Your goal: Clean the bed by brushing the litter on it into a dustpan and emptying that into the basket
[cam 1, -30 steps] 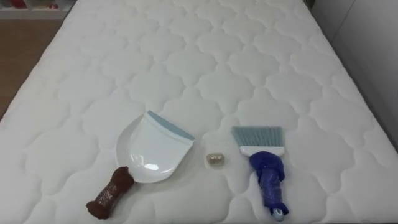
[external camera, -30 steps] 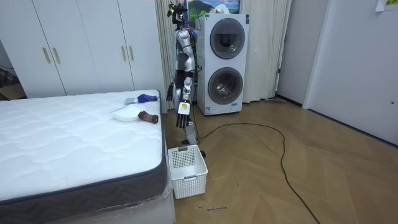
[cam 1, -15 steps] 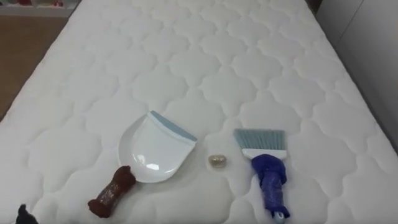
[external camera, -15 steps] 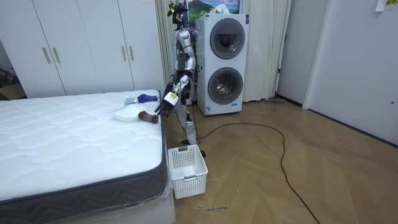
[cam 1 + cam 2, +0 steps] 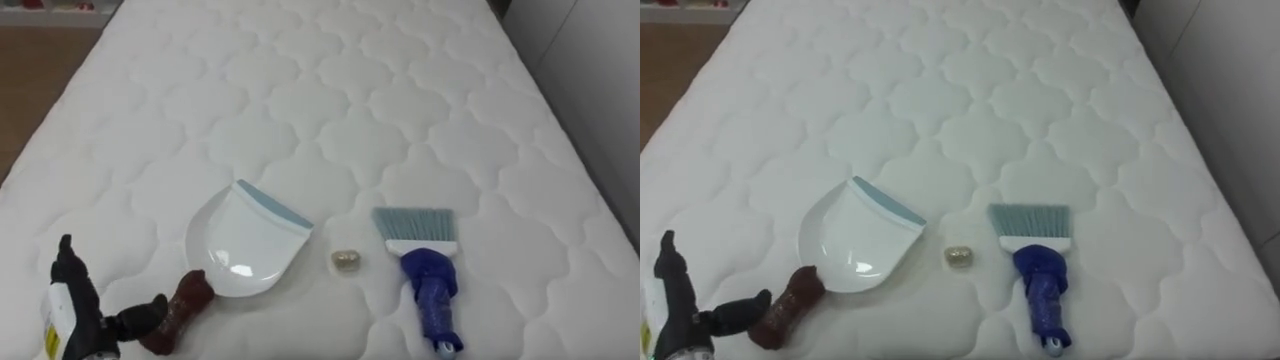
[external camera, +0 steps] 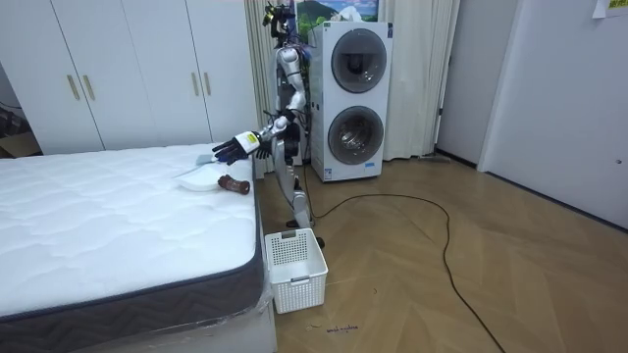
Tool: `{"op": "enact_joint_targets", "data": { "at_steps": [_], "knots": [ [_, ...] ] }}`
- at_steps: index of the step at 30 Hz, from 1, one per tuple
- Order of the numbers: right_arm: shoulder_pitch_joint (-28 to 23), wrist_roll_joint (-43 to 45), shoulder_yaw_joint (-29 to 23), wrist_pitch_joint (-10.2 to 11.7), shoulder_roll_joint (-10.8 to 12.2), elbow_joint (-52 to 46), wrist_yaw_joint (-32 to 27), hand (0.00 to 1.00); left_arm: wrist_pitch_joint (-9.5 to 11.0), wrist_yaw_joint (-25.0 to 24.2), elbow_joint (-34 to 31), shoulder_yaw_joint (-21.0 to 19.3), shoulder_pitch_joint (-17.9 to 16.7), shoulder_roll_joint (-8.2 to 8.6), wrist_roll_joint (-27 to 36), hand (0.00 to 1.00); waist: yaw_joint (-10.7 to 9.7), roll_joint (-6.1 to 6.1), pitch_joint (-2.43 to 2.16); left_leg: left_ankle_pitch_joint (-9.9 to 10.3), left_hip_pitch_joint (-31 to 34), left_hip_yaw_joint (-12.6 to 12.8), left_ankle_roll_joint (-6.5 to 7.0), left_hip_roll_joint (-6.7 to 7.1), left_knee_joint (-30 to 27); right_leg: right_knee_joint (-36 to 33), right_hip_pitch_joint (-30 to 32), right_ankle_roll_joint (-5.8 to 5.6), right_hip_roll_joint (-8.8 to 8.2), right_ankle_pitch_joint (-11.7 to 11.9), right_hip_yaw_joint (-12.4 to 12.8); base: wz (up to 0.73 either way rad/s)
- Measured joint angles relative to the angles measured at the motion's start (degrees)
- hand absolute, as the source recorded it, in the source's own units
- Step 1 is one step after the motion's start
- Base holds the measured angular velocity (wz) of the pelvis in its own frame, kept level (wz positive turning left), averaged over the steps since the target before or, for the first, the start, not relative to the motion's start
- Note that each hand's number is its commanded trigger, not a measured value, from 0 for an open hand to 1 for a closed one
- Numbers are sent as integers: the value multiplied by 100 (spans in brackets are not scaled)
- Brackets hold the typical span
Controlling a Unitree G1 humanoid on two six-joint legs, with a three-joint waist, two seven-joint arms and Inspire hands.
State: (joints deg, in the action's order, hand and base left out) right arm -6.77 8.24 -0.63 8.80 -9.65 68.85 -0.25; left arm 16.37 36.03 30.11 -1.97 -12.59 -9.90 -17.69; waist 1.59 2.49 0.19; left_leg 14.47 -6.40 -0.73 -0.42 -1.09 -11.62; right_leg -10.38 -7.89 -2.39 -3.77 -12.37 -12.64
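Hovering left hand (image 5: 78, 315), fingers spread, empty, just beside dustpan (image 5: 245, 245) handle, long axis diagonal, mouth facing far-right

two stacked front-loading washing machines (image 6: 358, 98) stand against the far wall. to the room view's left of them runs a white wardrobe (image 6: 128, 74) with gold-toned handles; to their right hangs a pale curtain (image 6: 427, 78), then a plain grey wall (image 6: 569, 98). on top sits what may be a landscape picture (image 6: 339, 10). before them spreads a wood floor (image 6: 442, 284), and the white quilted bed (image 6: 98, 226) lies left of them.
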Motion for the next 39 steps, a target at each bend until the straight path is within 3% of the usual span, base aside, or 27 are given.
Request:
{"op": "enact_joint_targets", "data": {
  "at_steps": [16, 22, 31, 33, 34, 35, 36, 38, 39],
  "knots": [
    [98, -265, 265, -2, -75, -9, 82, 0, -2, -181, 312, 680, 146, -98, -331, 0, -153, -113, -12, 0, 222, 0, 0, 1, -8, 80, 203, 0, 9, 32, 6, 0],
    [161, -346, 391, -8, -133, -3, 76, 0, -12, -186, 600, 719, 262, -107, -454, 0, -151, -129, -4, 0, 413, 6, 0, 0, -6, 63, 427, 2, 11, 33, 44, -2],
    [378, -355, 614, -11, -134, 111, -138, 0, -15, -299, 1500, 745, 856, -109, -452, 0, -140, -92, 35, -4, 678, -49, 2, -5, -13, 0, 736, 5, 19, 34, 91, -3],
    [428, -366, 768, -7, -136, 145, -222, 0, -15, -298, 1696, 782, 964, -102, -454, 0, -104, -117, 55, -26, 667, -292, 12, -46, -3, -451, 1049, 19, 37, 23, 89, -35],
    [527, -408, 804, 16, -144, 147, -307, 0, -15, -293, 1841, 777, 998, -106, -455, 0, -61, -192, 100, -53, 621, -821, 26, -177, 22, -971, 1496, 189, 136, -157, 147, -90],
    [765, -433, 1007, 47, -122, 158, -413, 0, -17, -286, 1982, 681, 1035, -180, -448, 0, -67, -172, 110, -40, 742, -1023, 9, -294, -58, -327, 1858, 551, 438, 74, 418, -77],
    [891, -445, 1197, 64, -142, 110, -510, 0, -19, -313, 2231, 591, 1205, -227, -443, 0, -237, -103, 132, 56, 1030, -940, -134, -295, -343, 67, 1939, 543, 475, 963, 248, -28],
    [833, -493, 1259, 14, -142, 160, -658, 0, -19, -344, 2481, 687, 1485, -184, -447, 0, -387, -128, 133, 67, 1243, -538, -214, -322, -375, 71, 1919, 549, 477, 989, 245, 62],
    [792, -497, 1283, -57, -143, 266, -673, 0, -13, -330, 2490, 775, 1656, -182, -437, 0, -412, -112, 145, -14, 1463, -381, -172, -305, -257, 68, 1940, 527, 468, 985, 655, 73]
  ]
}}
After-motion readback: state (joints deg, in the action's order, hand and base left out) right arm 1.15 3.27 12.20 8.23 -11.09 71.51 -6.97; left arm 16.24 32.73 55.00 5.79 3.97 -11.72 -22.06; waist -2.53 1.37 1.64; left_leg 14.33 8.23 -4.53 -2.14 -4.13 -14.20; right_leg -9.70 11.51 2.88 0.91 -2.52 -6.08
